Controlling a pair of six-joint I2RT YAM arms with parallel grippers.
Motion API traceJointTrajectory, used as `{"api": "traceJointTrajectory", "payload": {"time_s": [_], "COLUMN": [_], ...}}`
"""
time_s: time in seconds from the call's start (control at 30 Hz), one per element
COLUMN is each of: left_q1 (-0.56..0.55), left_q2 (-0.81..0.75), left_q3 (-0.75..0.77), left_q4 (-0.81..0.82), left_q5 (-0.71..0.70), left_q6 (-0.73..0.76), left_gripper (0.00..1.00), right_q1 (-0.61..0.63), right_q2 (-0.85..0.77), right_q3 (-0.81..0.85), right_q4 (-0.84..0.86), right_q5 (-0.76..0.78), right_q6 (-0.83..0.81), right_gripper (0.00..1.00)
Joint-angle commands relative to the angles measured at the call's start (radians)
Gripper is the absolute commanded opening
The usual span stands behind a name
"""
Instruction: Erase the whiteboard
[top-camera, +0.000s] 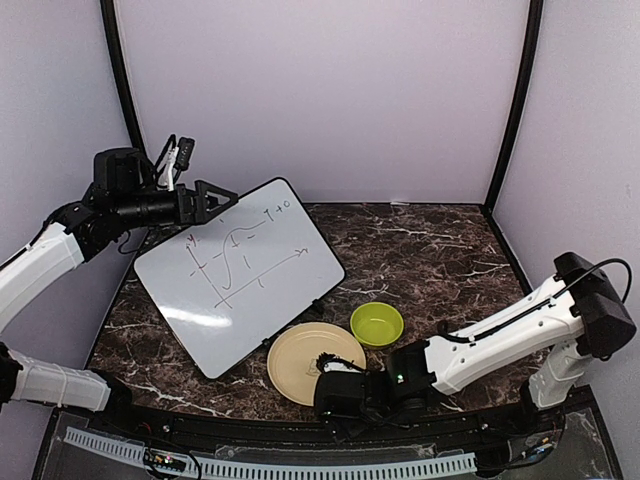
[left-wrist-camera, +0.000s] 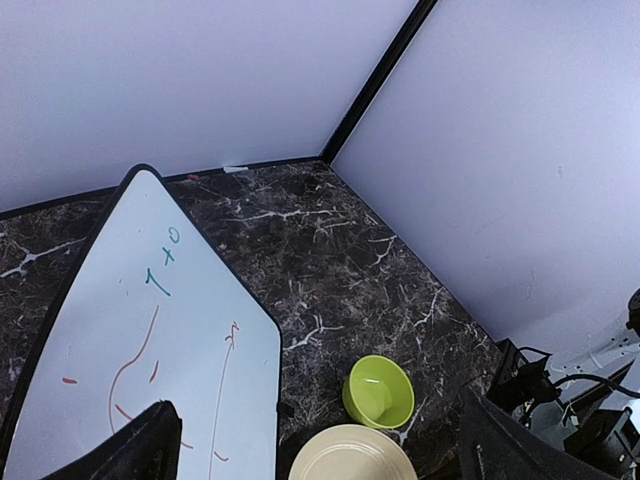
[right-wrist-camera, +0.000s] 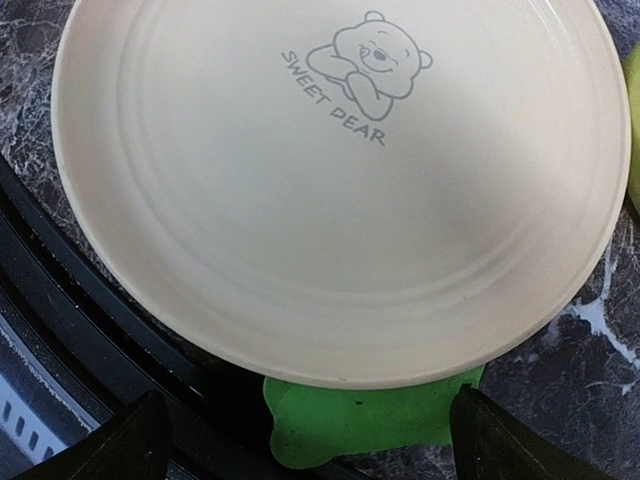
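Dark marble table (top-camera: 420, 240), lavender walls. Whiteboard (top-camera: 240, 285): left of centre, marker graph unerased. Left gripper (top-camera: 213, 202): jaws spread, above its far corner. Right gripper (top-camera: 330, 385): jaws spread, empty, at beige plate (right-wrist-camera: 340, 200). Risk, we judge: hard wiping shoves the board, seemingly propped.

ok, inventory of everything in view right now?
whiteboard: 1, white with black rim, marker graph on it, left part of the table
plate: 1, beige with a printed bear, near edge, right of the whiteboard
bowl: 1, lime green, just right of the plate
green piece: 1, flat, partly under the plate's near rim; what it is I cannot tell
table: 1, dark marble pattern, under everything
left tool: 1, black, open, above the whiteboard's far left corner
right tool: 1, black, open, at the plate's near edge, fingers either side of the green piece
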Motion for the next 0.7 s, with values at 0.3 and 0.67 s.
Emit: {"api": "traceJointTrajectory", "payload": {"time_s": [0.3, 0.67], "left_q1": [0.005, 0.005], "left_q2": [-0.019, -0.020], "left_q3": [-0.026, -0.028], "left_q4": [0.043, 0.059], "left_q5": [0.015, 0.027], "left_q6": [-0.007, -0.011], "left_gripper": [0.99, 0.99], "right_q1": [-0.043, -0.053], "right_q2": [-0.133, -0.066], "right_q3": [-0.090, -0.096], "right_q4": [0.001, 0.048], "right_q5": [0.025, -0.041], "right_q6": [0.026, 0.008], "right_gripper": [0.99, 0.99]}}
